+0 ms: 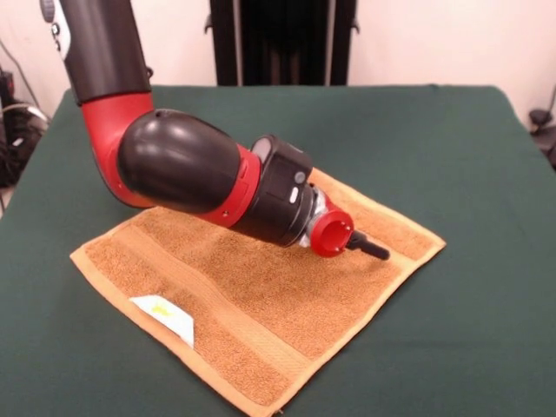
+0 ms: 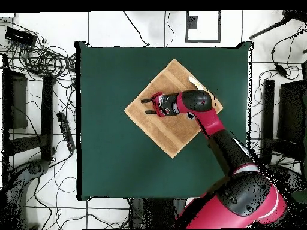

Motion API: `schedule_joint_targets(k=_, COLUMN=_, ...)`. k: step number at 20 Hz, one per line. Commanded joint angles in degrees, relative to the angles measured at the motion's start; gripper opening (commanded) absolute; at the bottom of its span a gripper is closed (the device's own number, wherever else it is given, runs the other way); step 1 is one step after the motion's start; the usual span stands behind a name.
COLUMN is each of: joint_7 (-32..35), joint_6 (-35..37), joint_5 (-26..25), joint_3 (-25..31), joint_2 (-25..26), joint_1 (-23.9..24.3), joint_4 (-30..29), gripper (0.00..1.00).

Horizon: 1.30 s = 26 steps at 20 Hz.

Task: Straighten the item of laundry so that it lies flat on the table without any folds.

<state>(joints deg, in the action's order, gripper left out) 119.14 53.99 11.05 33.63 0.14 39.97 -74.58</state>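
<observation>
Towel (image 1: 261,295) lies spread mid-bench (image 1: 486,174), diamond-wise, seemingly flat already. Gripper (image 1: 375,250) hovers low over its right part; the fingers are wide open. Best: lift straight off, avoid dragging.

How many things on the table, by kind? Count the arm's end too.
Towel: 1, orange-tan, spread open on the table
White tag: 1, on the towel near one edge
Gripper: 1, over the towel; its jaws are wide open
Total: 3
</observation>
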Motion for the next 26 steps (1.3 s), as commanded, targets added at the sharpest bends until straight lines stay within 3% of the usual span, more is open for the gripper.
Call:
schedule_joint_targets(k=1, joint_7=-4.40, joint_6=-11.23, joint_5=-0.10, joint_3=5.69, joint_2=8.55, joint_1=-6.61, joint_4=3.26, gripper=1.00)
schedule_joint_targets(k=14, joint_7=1.13, joint_6=-14.03, joint_5=1.72, joint_3=8.17, joint_2=5.39, joint_1=-7.32, joint_4=-0.48, gripper=1.00)
schedule_joint_targets(k=26, joint_7=1.08, joint_6=-11.90, joint_5=1.27, joint_3=7.00, joint_2=6.40, joint_1=-7.43, joint_4=1.65, gripper=1.00)
